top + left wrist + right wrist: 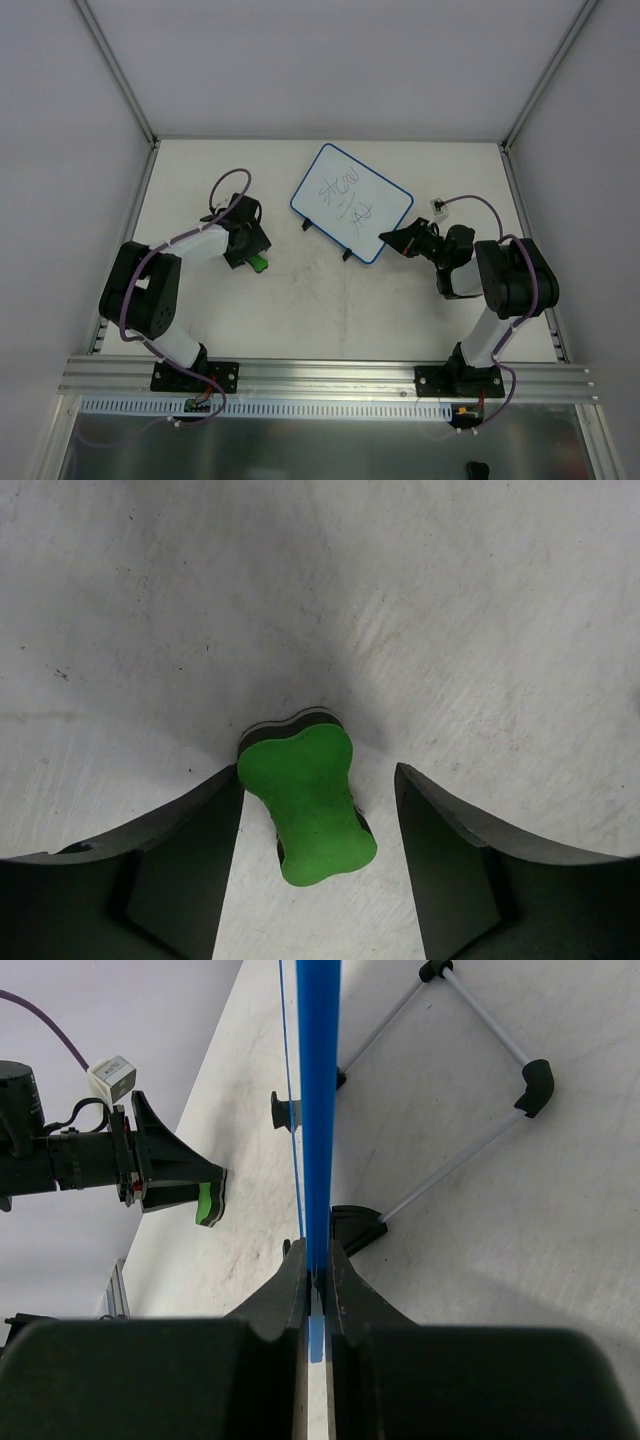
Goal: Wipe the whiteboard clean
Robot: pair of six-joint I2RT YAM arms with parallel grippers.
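- R gripper (318, 1276) clamped tight on blue rim of whiteboard (352, 203), at its near-right corner.
- Whiteboard sits mid-table (300, 310) twd back, turned at an angle, black scribbles on face.
- L gripper (252, 260) jaws apart, straddling green bone-shaped eraser (310, 805) on table; one finger touches it, gap at other.

Whiteboard (352, 203) standing toward table (300, 320) far edge, eraser (259, 263) lying nearer left edge, passable gap between them, open surface along near edge.
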